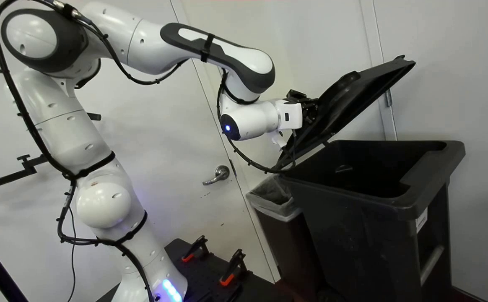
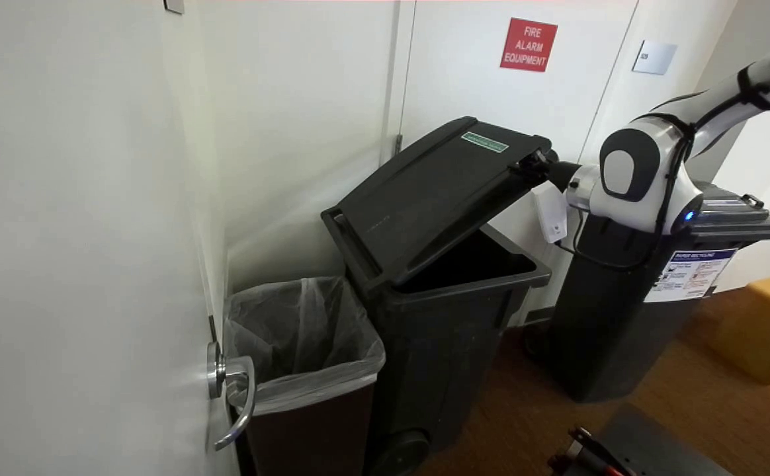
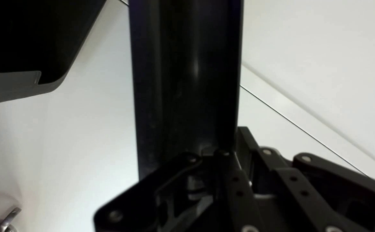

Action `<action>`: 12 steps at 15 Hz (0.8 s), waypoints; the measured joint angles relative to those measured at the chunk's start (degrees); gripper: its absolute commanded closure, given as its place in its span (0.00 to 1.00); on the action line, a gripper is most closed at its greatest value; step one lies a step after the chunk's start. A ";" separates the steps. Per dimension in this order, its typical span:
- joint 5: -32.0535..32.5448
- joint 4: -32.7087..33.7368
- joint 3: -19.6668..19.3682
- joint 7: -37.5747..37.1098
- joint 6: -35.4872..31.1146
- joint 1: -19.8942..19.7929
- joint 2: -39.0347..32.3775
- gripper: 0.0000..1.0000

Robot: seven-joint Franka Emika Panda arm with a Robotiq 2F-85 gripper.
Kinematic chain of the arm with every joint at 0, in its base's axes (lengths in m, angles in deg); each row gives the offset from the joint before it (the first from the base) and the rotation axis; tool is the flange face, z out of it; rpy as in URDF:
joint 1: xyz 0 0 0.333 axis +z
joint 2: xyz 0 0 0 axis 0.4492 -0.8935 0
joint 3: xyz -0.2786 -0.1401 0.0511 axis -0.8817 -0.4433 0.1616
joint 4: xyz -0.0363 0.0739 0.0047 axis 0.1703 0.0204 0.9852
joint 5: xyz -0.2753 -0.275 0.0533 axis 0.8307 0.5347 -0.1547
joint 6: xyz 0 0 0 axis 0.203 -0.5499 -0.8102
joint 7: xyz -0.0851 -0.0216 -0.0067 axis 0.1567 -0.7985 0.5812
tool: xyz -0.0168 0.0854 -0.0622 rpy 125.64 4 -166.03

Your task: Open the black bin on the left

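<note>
In an exterior view the black bin [image 1: 353, 235] stands at the lower right of the frame. Its lid [image 2: 418, 198] is tilted partway up, so the mouth is partly uncovered. The tool [image 3: 237, 148] pinches the lid's edge near a raised corner; the wrist view shows this just right of and below the centre. A green label [image 2: 485, 141] sits near the lid's raised end. In an exterior view the white arm [image 1: 151, 46] reaches across from the upper left. At the lower left of an exterior view, just beside the bin, is a waste basket [image 2: 312, 436] with a clear liner [image 2: 319, 383] folded over its rim. Towards the right there stand a recycling bin [image 2: 597, 330] and, at the far edge, a yellow box [image 2: 762, 324]. Two clamps [image 1: 233, 267] are on the table [image 1: 265, 291] at the bottom of an exterior view.
</note>
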 measured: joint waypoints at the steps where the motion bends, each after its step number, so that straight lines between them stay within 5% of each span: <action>1: 0.00 -0.11 -0.04 0.00 0.00 -0.21 -0.25 0.97; 12: 0.02 2.41 3.61 4.85 -9.02 0.23 3.14 0.97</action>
